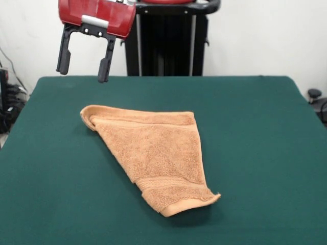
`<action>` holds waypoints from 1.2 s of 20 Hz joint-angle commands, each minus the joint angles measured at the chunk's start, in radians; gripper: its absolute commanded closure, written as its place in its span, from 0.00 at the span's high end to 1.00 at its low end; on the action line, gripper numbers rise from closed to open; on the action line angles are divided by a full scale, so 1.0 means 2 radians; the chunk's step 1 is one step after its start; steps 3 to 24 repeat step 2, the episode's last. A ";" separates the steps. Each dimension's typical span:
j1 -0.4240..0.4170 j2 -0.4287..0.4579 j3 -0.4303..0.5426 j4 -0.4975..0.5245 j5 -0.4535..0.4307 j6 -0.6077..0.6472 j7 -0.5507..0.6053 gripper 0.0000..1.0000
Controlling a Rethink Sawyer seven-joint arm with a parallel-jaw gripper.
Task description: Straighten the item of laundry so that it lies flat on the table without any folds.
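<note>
The item of laundry [153, 153] is an orange-tan terry towel lying on the dark green table [255, 132] near its middle. Its outline is roughly triangular, with a woven band near the hemmed end at the front right. At the back left corner the edge is rolled over on itself. My gripper [84, 69] hangs in the air above the table's far left part, up and to the left of the towel's rolled corner. Its two black fingers [64, 53] stand wide apart and hold nothing.
Green cloth stretches wide on every side of the towel. Cables and dark gear [7, 102] sit beyond the left edge. A small black object [314, 94] shows past the right edge.
</note>
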State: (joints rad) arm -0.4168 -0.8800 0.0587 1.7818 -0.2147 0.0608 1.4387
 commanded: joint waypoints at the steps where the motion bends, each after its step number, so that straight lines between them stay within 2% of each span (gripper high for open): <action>1: 0.015 0.009 0.064 0.044 -0.015 0.001 0.069 1.00; 24: 0.015 0.008 0.065 0.044 -0.015 0.001 0.069 1.00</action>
